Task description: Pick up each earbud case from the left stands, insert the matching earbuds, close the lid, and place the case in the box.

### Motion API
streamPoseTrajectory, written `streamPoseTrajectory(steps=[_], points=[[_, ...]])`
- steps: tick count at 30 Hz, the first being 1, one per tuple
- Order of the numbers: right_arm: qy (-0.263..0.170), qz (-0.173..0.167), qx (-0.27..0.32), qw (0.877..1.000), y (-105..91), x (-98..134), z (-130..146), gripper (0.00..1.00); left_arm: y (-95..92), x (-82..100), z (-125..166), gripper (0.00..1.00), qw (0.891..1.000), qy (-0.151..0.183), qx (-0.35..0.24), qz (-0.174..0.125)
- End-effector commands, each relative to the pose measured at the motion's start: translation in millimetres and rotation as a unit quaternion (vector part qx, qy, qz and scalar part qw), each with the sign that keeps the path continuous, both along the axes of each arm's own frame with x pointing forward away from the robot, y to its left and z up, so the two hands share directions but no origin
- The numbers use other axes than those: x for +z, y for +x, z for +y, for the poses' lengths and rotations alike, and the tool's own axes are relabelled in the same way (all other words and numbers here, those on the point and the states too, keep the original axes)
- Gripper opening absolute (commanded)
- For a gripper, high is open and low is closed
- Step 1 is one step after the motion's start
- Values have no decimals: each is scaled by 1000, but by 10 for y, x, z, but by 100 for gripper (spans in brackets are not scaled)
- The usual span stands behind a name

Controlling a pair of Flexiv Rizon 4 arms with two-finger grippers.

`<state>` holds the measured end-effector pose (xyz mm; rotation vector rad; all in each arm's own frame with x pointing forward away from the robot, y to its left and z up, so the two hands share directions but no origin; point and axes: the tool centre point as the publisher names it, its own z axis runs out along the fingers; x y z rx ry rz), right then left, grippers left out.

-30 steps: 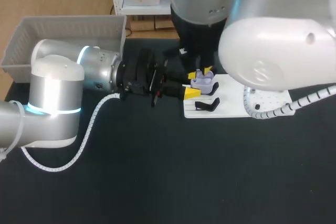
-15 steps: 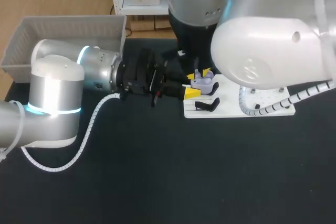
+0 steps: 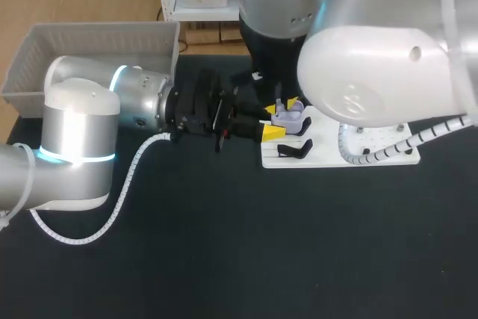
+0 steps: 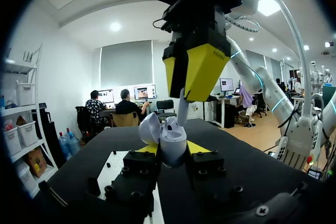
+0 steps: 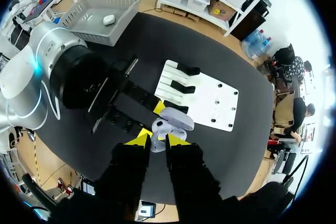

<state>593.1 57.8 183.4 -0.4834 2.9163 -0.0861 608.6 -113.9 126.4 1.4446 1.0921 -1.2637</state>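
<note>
Two grippers meet over the white stand plate (image 5: 210, 100): left gripper (image 4: 169, 149) fingers clamp the open lavender earbud case (image 4: 163, 129), right gripper (image 5: 156, 140) fingers pinch a white earbud (image 4: 181, 109) at its mouth. Second case (image 5: 109, 19) in grey box (image 5: 84, 24).

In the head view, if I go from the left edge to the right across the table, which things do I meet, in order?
Grey basket → left gripper → lilac earbud case held in it → white stand plate.
</note>
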Motion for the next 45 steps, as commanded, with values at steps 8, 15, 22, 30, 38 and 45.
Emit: streamPoseTrajectory(steps=[8, 15, 22, 30, 38, 45], points=[[-5, 4, 0, 1000, 53, -36, 14, 0, -14, -2, 2, 0, 1000, -1, 3, -1], [-8, 7, 0, 1000, 60, -63, 13, 0, -14, -2, 2, 0, 1000, -1, 3, -1], [-8, 8, -2, 1000, 70, -94, -10, 0, -14, -2, 2, 0, 1000, -1, 3, -1], [-7, 8, -3, 1000, 73, -102, -15, 0, -14, -2, 2, 0, 1000, -1, 3, -1], [-8, 5, -7, 1000, 100, -105, -43, 0, -14, -2, 2, 0, 1000, -1, 3, -1], [-7, 4, -6, 1000, 113, -116, -52, 0, -14, -2, 2, 0, 1000, -1, 3, -1]])
